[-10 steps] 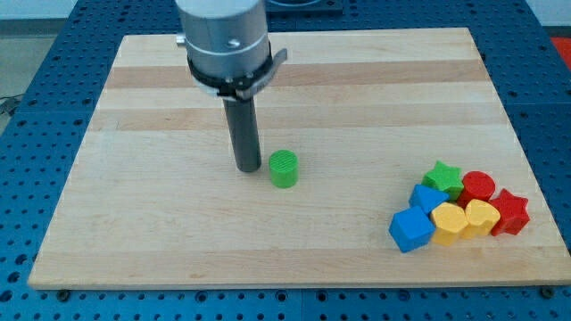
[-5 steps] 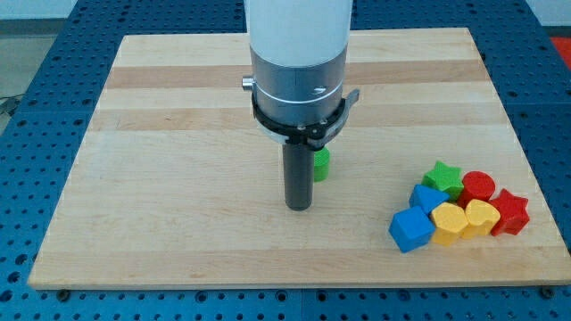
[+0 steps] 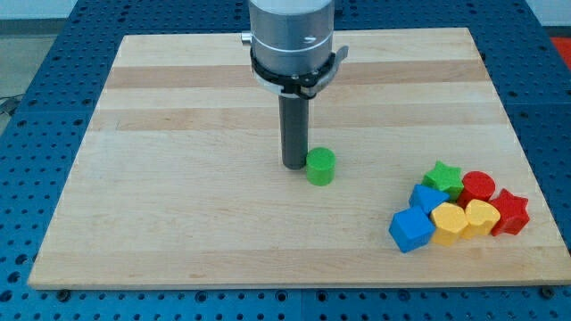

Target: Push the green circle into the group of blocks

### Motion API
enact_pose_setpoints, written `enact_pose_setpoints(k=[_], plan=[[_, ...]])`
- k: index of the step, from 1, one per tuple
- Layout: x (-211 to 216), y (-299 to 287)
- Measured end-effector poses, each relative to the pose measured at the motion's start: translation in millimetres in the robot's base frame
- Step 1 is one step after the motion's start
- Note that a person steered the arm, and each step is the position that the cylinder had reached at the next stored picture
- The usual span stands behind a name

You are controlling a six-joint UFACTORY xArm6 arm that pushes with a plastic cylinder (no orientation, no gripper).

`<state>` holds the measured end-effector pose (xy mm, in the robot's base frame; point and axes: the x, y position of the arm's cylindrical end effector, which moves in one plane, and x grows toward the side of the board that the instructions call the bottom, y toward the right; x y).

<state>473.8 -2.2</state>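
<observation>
Green circle (image 3: pixel 320 166) sat on the wooden board (image 3: pixel 161 205) just to the view's right of my tip (image 3: pixel 293 166), touching it or nearly so, a placement that suited a shove toward the group. That group lay well apart from my tip, toward the view's lower right: green star (image 3: pixel 442 177), two red blocks (image 3: pixel 478 185) (image 3: pixel 510 211), two yellow blocks (image 3: pixel 448 223) (image 3: pixel 481 217) and two blue blocks (image 3: pixel 411 229) (image 3: pixel 427 198). No pincer existed on the rod, so it held nothing and could only push sideways.
</observation>
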Motion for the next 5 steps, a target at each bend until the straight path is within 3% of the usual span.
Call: enact_pose_setpoints(k=[5], plan=[[67.6,38.9]])
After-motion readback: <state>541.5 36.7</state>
